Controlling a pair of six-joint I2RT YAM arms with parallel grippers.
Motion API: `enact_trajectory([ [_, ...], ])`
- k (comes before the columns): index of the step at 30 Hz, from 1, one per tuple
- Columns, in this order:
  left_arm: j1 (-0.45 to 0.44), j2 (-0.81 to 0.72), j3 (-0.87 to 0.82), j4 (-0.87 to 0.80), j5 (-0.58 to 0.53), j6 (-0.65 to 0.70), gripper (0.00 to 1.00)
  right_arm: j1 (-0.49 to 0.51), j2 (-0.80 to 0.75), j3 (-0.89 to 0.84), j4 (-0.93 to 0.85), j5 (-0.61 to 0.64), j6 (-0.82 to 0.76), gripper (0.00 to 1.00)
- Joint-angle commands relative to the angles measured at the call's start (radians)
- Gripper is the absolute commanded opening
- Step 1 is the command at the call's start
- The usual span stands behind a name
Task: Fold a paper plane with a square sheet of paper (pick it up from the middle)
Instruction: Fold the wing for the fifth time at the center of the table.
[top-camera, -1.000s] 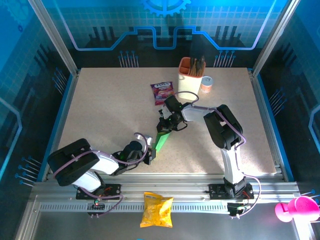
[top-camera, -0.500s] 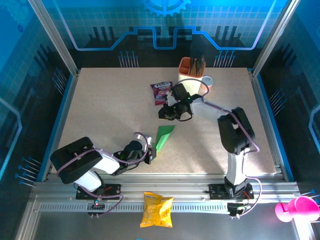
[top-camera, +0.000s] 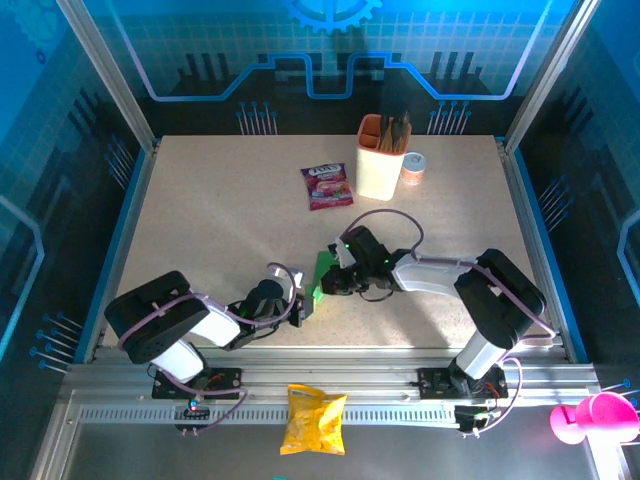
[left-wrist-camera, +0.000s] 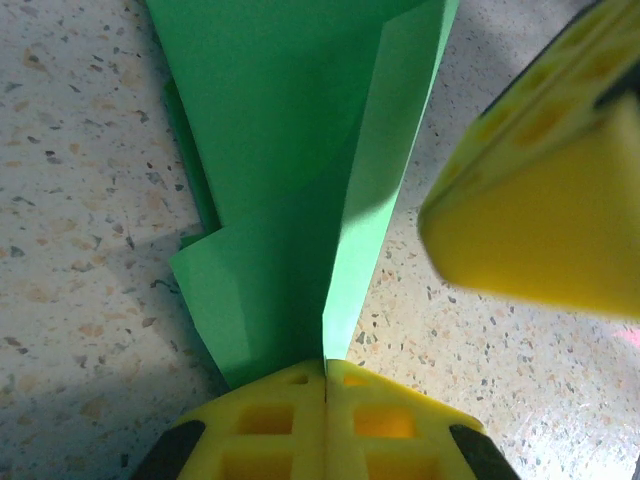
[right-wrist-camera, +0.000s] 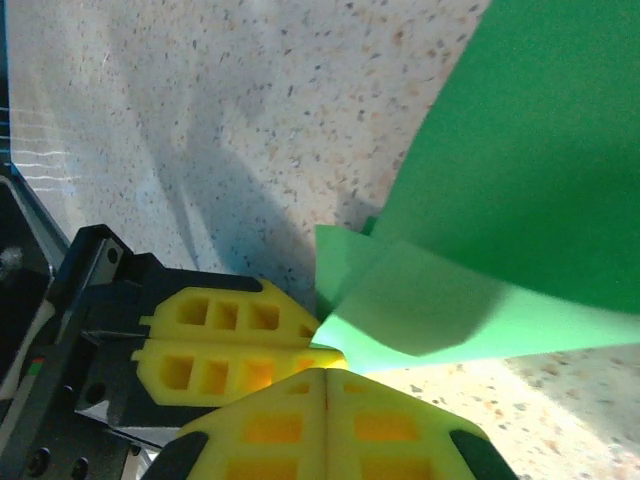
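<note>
My left gripper (left-wrist-camera: 325, 365) was clamped tight on the tail of the folded green paper (left-wrist-camera: 280, 150) — the crease ran straight into the seam of the pads. My right gripper (right-wrist-camera: 325, 372) was closed too, tips just clear of the paper. From above, the paper lay centre frame between both. The purple sachet (top-camera: 327, 186) sat above it — lettering too small to read. Bare table (top-camera: 200, 220) stretched upper left; its near edge ran close below my left fingers.
</note>
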Motion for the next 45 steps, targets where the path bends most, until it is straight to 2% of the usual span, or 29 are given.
enact_trajectory([
  [1,0.013,0.049,-0.01,-0.084,0.01,-0.013,0.0,0.023,0.02,-0.002,0.135,0.041,0.04,0.01],
  [15,0.028,0.066,-0.019,-0.058,0.035,-0.018,0.0,0.016,0.116,-0.004,0.203,0.041,0.029,0.0],
  [29,0.041,0.079,-0.025,-0.04,0.052,-0.024,0.0,0.016,0.025,-0.111,0.254,0.035,0.029,0.0],
  [45,0.052,0.114,-0.027,-0.009,0.084,-0.029,0.0,-0.018,0.135,-0.048,0.324,0.019,0.027,0.0],
])
